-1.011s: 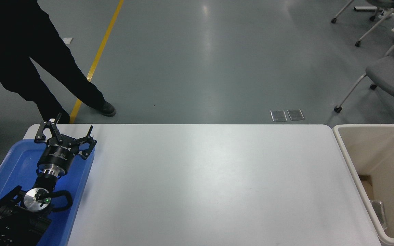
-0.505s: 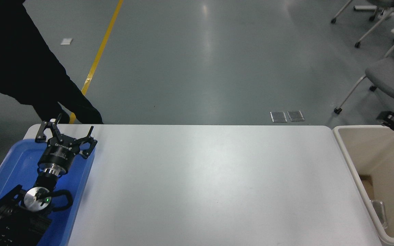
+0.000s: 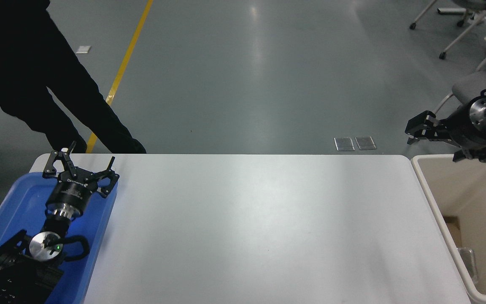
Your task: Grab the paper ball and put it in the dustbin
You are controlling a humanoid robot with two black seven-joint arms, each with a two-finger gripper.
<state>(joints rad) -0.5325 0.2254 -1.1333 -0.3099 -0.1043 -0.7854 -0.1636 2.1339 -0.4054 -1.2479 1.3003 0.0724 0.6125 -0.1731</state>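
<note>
The right gripper had risen out of the dustbin within the last second: first only its tip showed low inside the bin's right side, then it sat at the far right corner of the rim, and now it hung above the bin's far rim, pointing left toward the table, its two fingers spread wide with nothing between them. Read against the task, that looked like a withdrawal after a drop, so the placing step was probably finished, though this is a judgement. The paper ball itself could not be seen clearly anywhere; the table beside the bin showed no wad on it, and deep inside the bin, against its near-left wall, a small tan-brown patch showed that might be the ball, too small and flat-looking to be sure of. Just nearer than that patch lay a clear, shiny item of uncertain kind. The bin was cream-white with a thick rounded rim and smooth deep walls, standing touching or just beside the table's right end. The left gripper stayed parked over the blue tray, far to the left of the bin, its fingers splayed wide and empty. A person in black had shifted stance beyond the table's far-left corner.
</note>
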